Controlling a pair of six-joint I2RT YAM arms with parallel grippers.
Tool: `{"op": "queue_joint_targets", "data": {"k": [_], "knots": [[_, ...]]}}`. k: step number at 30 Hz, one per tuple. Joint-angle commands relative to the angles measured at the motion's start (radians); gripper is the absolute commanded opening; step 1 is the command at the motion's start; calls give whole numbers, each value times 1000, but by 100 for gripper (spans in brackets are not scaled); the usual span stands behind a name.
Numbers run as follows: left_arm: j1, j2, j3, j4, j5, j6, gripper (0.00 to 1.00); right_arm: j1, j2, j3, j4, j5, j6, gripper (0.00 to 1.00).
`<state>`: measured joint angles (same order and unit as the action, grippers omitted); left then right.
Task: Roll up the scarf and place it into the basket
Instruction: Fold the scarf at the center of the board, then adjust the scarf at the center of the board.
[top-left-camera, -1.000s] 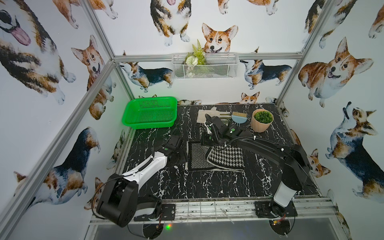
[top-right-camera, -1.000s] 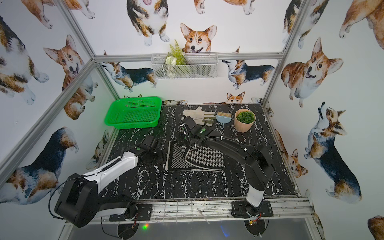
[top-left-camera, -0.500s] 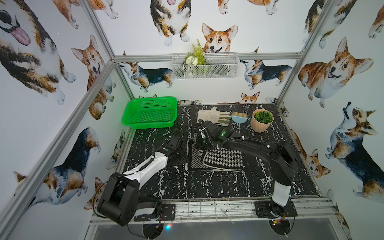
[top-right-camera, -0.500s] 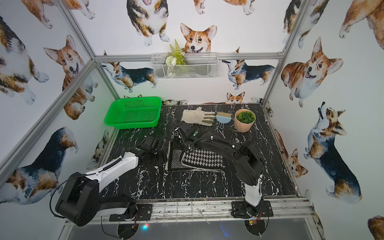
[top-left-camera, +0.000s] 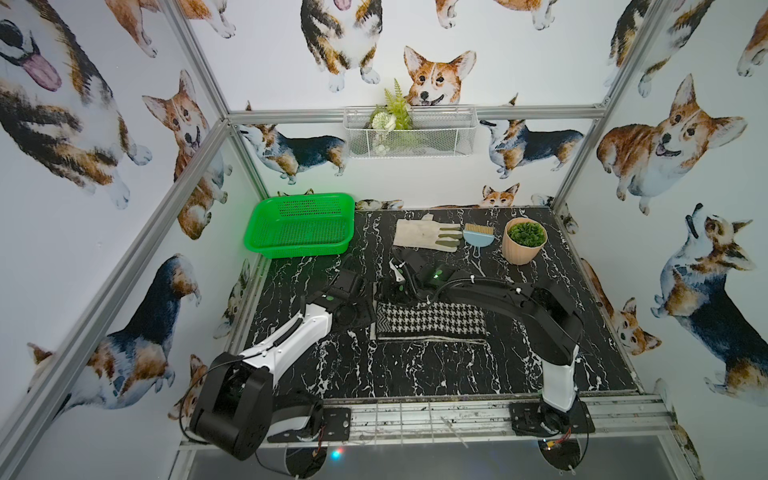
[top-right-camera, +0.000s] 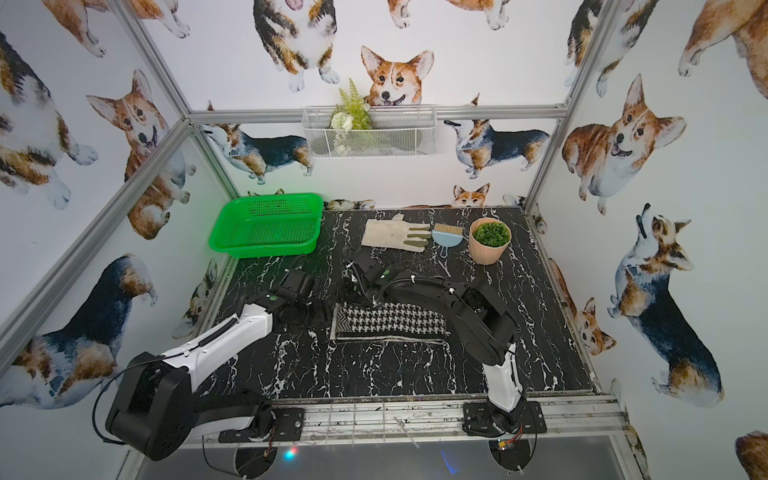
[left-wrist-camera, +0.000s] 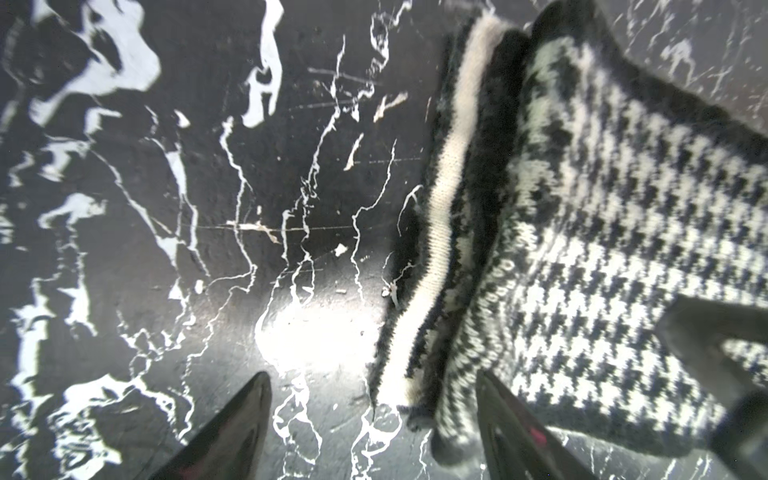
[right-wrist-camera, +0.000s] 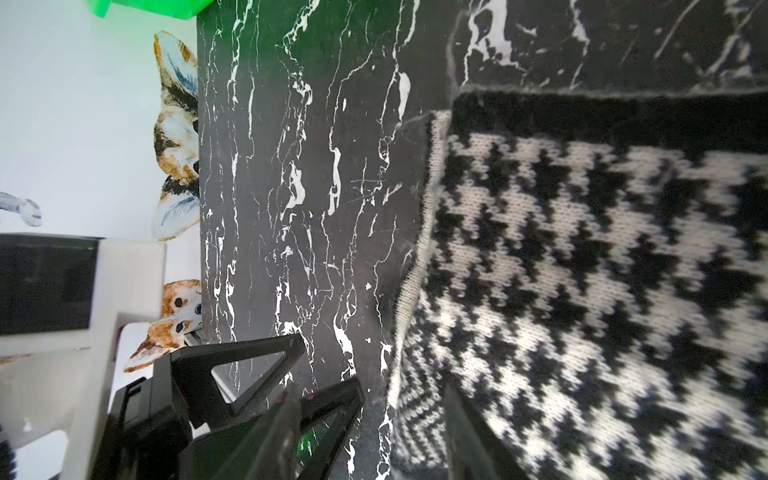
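Note:
The scarf (top-left-camera: 432, 320) lies folded flat mid-table, houndstooth face up, with a strip of herringbone showing at its left end. My left gripper (left-wrist-camera: 374, 415) is low over the table at that end, open. The scarf's (left-wrist-camera: 602, 208) cream-edged fold lies between its fingers (left-wrist-camera: 245, 415). My right gripper (right-wrist-camera: 399, 424) is open at the far left corner of the scarf (right-wrist-camera: 582, 270), and the herringbone edge sits between its jaws. In both top views the two grippers meet at the scarf's left end (top-right-camera: 345, 320). The green basket (top-left-camera: 299, 226) stands empty at the back left.
An off-white work glove (top-left-camera: 424, 235), a small blue brush (top-left-camera: 478, 237) and a potted plant (top-left-camera: 524, 241) stand along the back of the table. A white wire basket (top-left-camera: 409, 133) with a plant hangs on the back wall.
My right gripper drew the houndstooth layer left over most of the herringbone part, came down to the table and opened. The left arm has not moved.

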<state>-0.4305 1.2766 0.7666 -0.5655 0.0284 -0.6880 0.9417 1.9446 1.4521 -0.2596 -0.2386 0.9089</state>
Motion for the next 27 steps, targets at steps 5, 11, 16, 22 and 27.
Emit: {"op": "queue_joint_targets", "data": {"k": [5, 11, 16, 22, 27], "knots": [[-14, -83, 43, -47, 59, -8, 95, -121, -146, 25, -215, 166, -168, 100], [-153, -59, 137, 6, 73, -79, 100, -327, -228, -66, -496, 361, -383, 100], [-281, 72, 199, 107, 95, -150, 100, -481, -263, -201, -515, 362, -440, 100], [-305, 222, 162, 237, 134, -223, 100, -540, -244, -299, -489, 368, -456, 100], [-281, 322, 119, 250, 115, -237, 100, -547, -189, -328, -478, 373, -452, 100]]}}
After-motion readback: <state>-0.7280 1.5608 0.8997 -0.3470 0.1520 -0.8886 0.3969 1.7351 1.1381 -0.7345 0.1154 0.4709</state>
